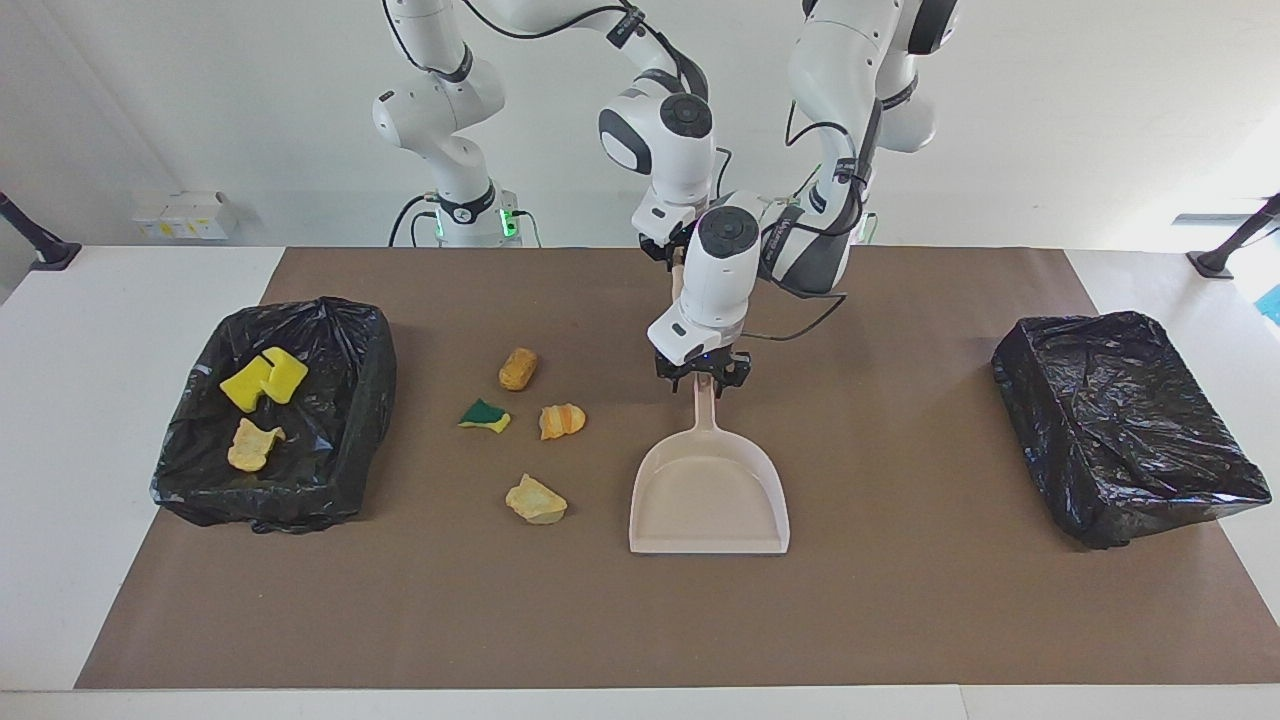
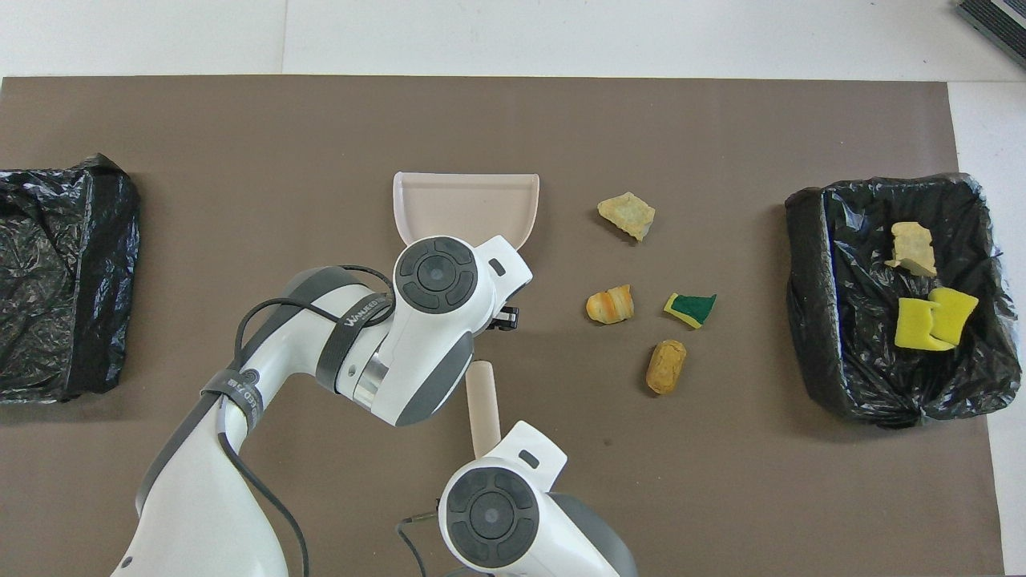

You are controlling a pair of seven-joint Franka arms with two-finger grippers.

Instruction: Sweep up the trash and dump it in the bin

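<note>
Mat (image 1: 900,620): brown, reaching almost every table edge; open stretches along the facing view's lower edge and between dustpan and right-hand bin.
Left-hand bin (image 1: 330,330): black-lined, holding three trash (image 1: 265,378) scraps.
Loose trash: four scraps mid-frame, left of the dustpan; the oblong tan one lies lengthwise up the frame.
Dustpan (image 1: 708,490): centre, long axis up the frame, mouth toward the lower edge.
Left gripper (image 1: 700,378): fingers closing on the dustpan handle's end.
Right gripper (image 1: 668,250): upper centre, clamped on the brush (image 2: 481,401) handle.
Right-hand bin (image 1: 1120,420): black-lined, near the mat's edge.
</note>
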